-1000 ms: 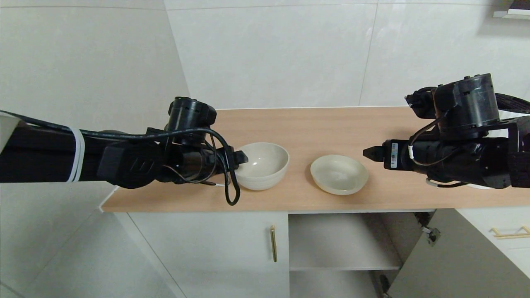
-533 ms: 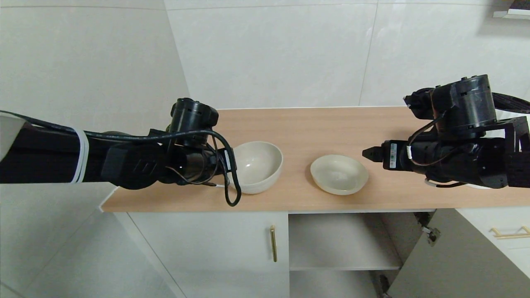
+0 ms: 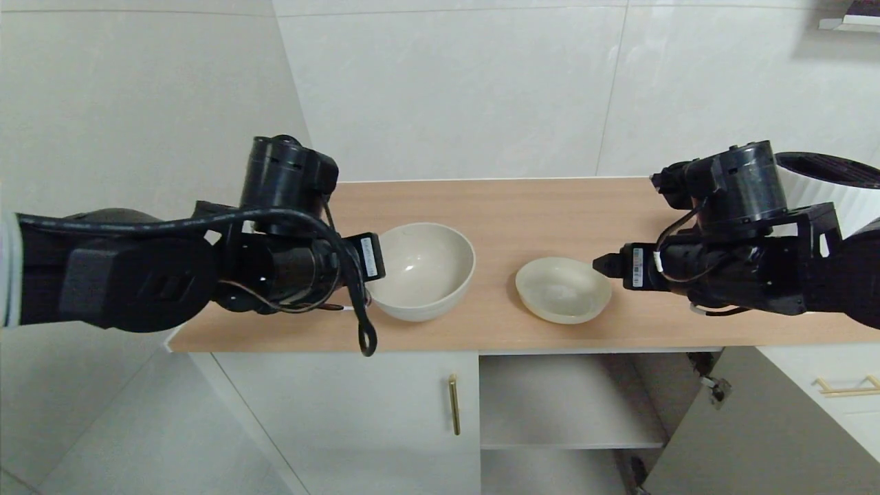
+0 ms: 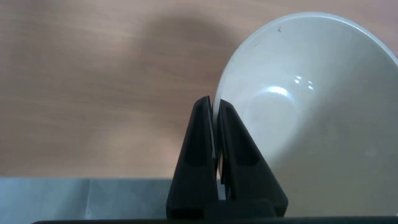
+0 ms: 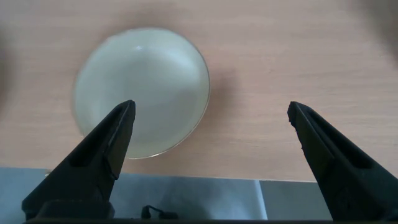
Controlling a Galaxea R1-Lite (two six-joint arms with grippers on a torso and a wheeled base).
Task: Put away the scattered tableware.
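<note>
The left hand [image 4: 216,102] is clamped tight on the rim of the deep bowl [image 3: 426,271] at the bowl's 9 o'clock. The bowl tips slightly over the front part of the bench [image 3: 522,206]. The shallow dish [image 3: 564,289] lies on the bench at 3 o'clock from the bowl, apart from it. The right hand [image 5: 209,112] is spread wide and holds nothing, its tip just at the dish's 3 o'clock edge.
</note>
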